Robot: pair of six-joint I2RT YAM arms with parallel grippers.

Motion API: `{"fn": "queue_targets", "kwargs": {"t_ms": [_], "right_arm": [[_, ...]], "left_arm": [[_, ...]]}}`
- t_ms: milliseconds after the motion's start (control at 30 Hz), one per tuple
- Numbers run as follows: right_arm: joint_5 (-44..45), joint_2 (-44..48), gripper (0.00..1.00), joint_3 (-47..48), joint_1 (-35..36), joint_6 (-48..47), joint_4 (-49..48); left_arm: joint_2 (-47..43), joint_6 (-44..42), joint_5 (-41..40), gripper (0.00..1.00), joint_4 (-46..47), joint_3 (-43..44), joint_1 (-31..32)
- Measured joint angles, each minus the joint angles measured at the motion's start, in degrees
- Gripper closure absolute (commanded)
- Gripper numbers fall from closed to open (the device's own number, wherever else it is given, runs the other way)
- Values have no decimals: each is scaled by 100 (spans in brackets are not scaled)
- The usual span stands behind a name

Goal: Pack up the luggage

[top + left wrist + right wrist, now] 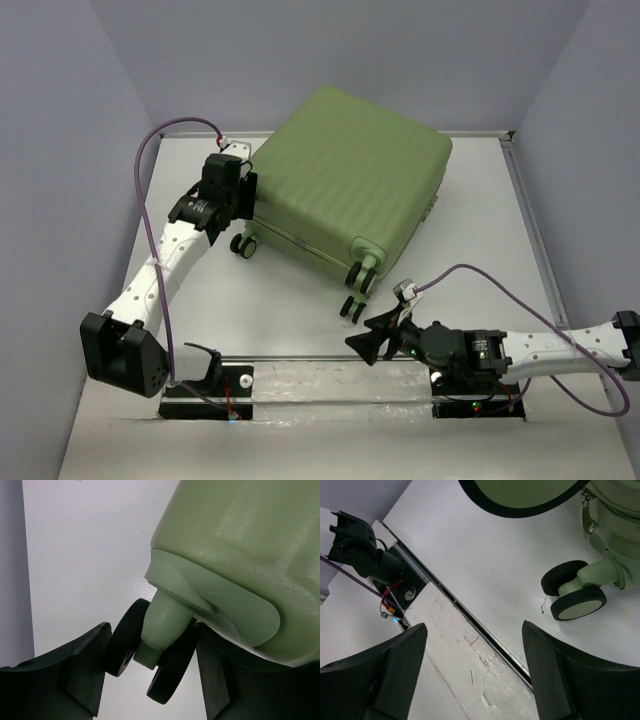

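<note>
The luggage [345, 185], a pale sage-green ribbed hard-shell suitcase, lies closed and flat at the back middle of the table. My left gripper [243, 195] is at its left corner. In the left wrist view it [152, 627] is open, with a black double wheel [165, 672] and its green stem between the fingers; I cannot tell whether they touch. My right gripper [372, 333] is open and empty, just in front of the suitcase's near wheels [352, 308]. In the right wrist view it [474, 625] hangs over the table's front, with a wheel pair [575, 595] at upper right.
A taped white rail with the black arm bases [330, 380] runs along the near edge. Purple cables loop off both arms [150, 150]. Grey walls close in the table on the left, back and right. A raised lip [525, 210] runs down the right side.
</note>
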State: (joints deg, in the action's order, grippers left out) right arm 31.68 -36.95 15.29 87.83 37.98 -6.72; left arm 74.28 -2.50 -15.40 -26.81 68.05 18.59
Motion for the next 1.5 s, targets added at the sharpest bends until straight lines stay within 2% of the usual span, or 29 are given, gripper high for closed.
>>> {"fn": "queue_targets", "kwargs": {"t_ms": [33, 100, 133, 167, 300, 500, 567, 667, 700, 767, 800, 867, 967, 1033, 1167, 1367, 1467, 1500], "right_arm": [[26, 22, 39, 0, 0, 4, 28], [131, 101, 66, 0, 0, 50, 175], [179, 138, 85, 2, 0, 109, 262], [225, 179, 93, 4, 0, 116, 363], [459, 315, 93, 216, -57, 282, 1104], [809, -184, 93, 1128, -474, 638, 2282], [817, -136, 93, 1167, -1023, 708, 2533], [863, 96, 93, 1165, -2503, 588, 2837], [750, 111, 93, 1167, -2649, 503, 2826], [457, 90, 93, 1231, -3748, 170, 2776], [402, 35, 93, 1266, -3954, 76, 2739], [-101, -367, 93, 1445, -5163, -297, 2577], [-935, -1086, 90, 1687, -6502, -619, 2048], [-1456, -1659, 85, 1888, -7051, -780, 1718], [-2330, -2964, 80, 2634, -7508, -1397, 1436], [-2962, -4028, 75, 3453, -7755, -2048, 1235], [-3195, -4398, 67, 3790, -7803, -2312, 1200], [-3276, -4472, 54, 3880, -7831, -2409, 1211]], "left_arm": [[-22, -7, 17, 94, 24, 4, 2], [-42, 2, 50, 94, 42, 4, -9], [-42, 4, 59, 94, 42, 4, -9], [-44, 9, 63, 94, 42, 4, -11], [-184, 140, 210, 94, 219, -138, -46], [-1102, 555, 876, 94, 1165, -1189, -125], [-1314, 656, 1071, 94, 1377, -1421, -138], [-1631, 804, 1475, 94, 1696, -1788, -146], [-1685, 841, 1602, 94, 1759, -1847, -146], [-1759, 951, 2052, 94, 1932, -1952, -138], [-1755, 988, 2284, 94, 1958, -1985, -116], [-1711, 1158, 2669, 94, 1891, -2100, -46], [-1722, 1209, 2850, 94, 1965, -2164, 52], [-1735, 1296, 2822, 94, 1967, -2186, 157], [-1849, 1438, 2583, 94, 2057, -2299, 330], [-2312, 1958, 2356, 94, 2264, -2712, 413], [-2529, 2282, 2264, 94, 2402, -2927, 490], [-2575, 2409, 2218, 94, 2463, -2994, 531]]}}
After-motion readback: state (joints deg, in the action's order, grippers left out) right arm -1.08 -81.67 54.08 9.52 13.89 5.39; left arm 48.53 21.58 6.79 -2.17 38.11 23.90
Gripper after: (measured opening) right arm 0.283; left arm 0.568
